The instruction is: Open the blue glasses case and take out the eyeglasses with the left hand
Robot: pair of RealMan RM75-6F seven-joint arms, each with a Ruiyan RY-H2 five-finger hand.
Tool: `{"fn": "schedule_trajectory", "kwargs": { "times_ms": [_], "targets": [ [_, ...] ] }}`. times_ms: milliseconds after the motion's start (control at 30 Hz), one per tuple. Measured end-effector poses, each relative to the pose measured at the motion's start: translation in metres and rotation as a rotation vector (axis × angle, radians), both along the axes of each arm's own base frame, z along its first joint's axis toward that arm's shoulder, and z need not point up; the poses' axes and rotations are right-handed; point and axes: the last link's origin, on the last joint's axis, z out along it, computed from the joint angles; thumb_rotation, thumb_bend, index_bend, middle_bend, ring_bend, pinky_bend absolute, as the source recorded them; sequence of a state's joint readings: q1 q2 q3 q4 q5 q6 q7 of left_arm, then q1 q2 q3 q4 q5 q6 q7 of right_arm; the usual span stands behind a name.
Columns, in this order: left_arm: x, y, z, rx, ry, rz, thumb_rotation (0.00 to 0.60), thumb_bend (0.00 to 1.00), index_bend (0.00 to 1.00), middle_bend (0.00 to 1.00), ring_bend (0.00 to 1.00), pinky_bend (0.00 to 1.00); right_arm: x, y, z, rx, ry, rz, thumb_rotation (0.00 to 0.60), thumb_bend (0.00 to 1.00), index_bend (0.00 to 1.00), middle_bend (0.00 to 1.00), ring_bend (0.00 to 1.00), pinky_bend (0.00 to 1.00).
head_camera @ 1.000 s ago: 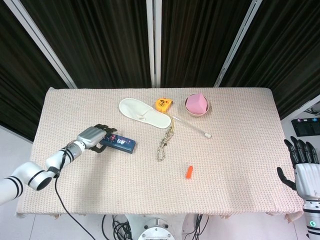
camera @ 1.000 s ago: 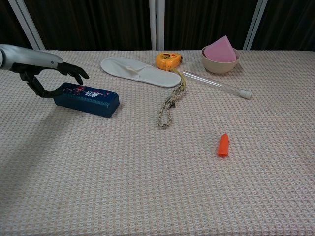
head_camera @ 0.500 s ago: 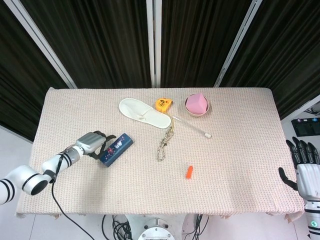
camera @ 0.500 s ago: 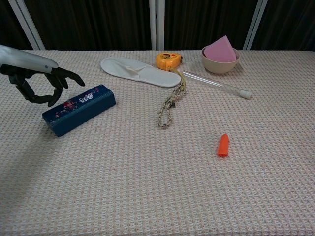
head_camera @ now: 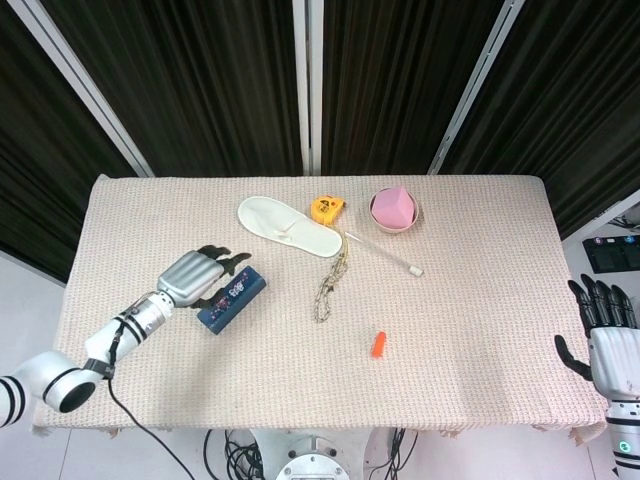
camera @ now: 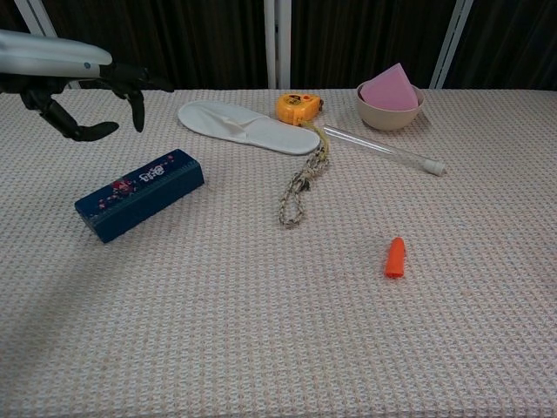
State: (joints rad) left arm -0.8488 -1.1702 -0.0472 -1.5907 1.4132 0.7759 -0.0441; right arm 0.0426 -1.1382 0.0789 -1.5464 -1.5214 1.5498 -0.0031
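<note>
Left hand (camera: pixel 83 96) hovers above the tabletop's left side, empty, fingers spread and curving downward, its arm reaching in from the near left corner. Right hand (head_camera: pixel 603 330) hangs off the right edge, fingers apart and pointing up, holding nothing.

On the surface (camera: pixel 261 348), the glasses case (camera: pixel 139 193) lies closed on the left side, set at a slant. The left hand (camera: pixel 83 96) hangs above and behind it, apart from it, fingers spread with nothing in them. Toward the far edge, from left to right, lie a slipper (camera: pixel 248 127), a tape measure (camera: pixel 298 107) and a bowl (camera: pixel 389 111) with a cone (camera: pixel 390 89) in it. A tube (camera: pixel 383 150) lies in front of the bowl. A rope (camera: pixel 303 185) runs forward from the tape measure. A small cap-like piece (camera: pixel 395 257) lies nearer, to the right of centre. The right hand (head_camera: pixel 605 330) stands beyond the right edge, fingers apart.
</note>
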Motion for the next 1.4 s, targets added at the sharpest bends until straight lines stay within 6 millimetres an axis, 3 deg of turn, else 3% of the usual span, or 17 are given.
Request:
{"fn": "schedule_trajectory", "kwargs": {
  "times_ms": [67, 367, 633, 1067, 1400],
  "targets": [
    [0.005, -0.004, -0.009, -0.021, -0.013, -0.058, 0.600, 0.41, 0.03, 0.28, 0.01, 0.10, 0.000, 0.000, -0.001, 0.003, 0.000, -0.004, 0.600, 0.31, 0.00, 0.00, 0.00, 0.00],
    [0.027, -0.012, -0.059, -0.127, -0.057, -0.189, 0.600, 0.41, 0.03, 0.27, 0.00, 0.08, -0.002, 0.000, 0.000, 0.003, -0.005, -0.010, 0.600, 0.31, 0.00, 0.00, 0.00, 0.00],
    [0.023, -0.001, -0.077, -0.110, 0.083, -0.221, 0.600, 0.41, 0.03, 0.27, 0.00, 0.01, -0.005, 0.000, 0.001, 0.001, -0.003, -0.017, 0.600, 0.31, 0.00, 0.00, 0.00, 0.00],
    [0.012, 0.013, -0.079, -0.079, 0.217, -0.101, 0.600, 0.40, 0.03, 0.27, 0.00, 0.00, -0.005, 0.000, 0.002, -0.013, -0.020, -0.019, 0.600, 0.30, 0.00, 0.00, 0.00, 0.00],
    [0.002, 0.028, -0.060, -0.067, 0.220, 0.151, 0.600, 0.39, 0.07, 0.26, 0.00, 0.00, -0.004, -0.001, 0.002, -0.018, -0.022, -0.003, 0.600, 0.31, 0.00, 0.00, 0.00, 0.00]
  ]
}}
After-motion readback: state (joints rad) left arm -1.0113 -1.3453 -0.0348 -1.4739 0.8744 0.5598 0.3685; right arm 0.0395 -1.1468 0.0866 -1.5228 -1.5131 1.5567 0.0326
